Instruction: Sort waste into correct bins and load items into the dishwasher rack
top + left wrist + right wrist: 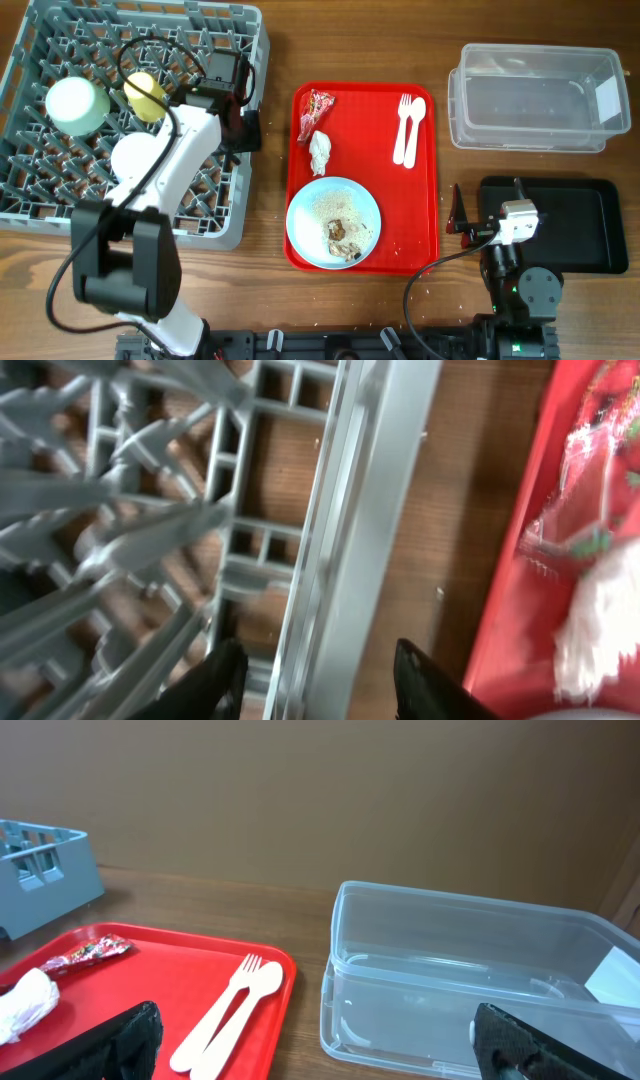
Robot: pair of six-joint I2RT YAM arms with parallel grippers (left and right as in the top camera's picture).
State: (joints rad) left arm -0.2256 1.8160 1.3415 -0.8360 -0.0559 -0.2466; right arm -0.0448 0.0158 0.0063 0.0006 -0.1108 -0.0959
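The left gripper (318,685) stood open and held nothing, its 2 jaws set either side of the right-hand wall of the dishwasher rack (245,215), just beside the red tray (425,200). In the rack sat the pale green bowl (75,105), the yellow cup (146,94) next to it, and the white bowl (128,155), partly under the left arm.

On the red tray lay the red wrapper (318,103) at the far left corner, the white napkin (320,152) just below it, and the fork (403,120) and spoon (417,118) side by side at the far right. The pale blue plate (305,215) rested on the near half of the tray, with the food scraps (342,238) on it.

The right gripper (325,1045) was spread wide and empty, near the left edge of the black tray (590,225). The clear tub (535,95) stood on the table (270,290) beyond it, to the right of the red tray.
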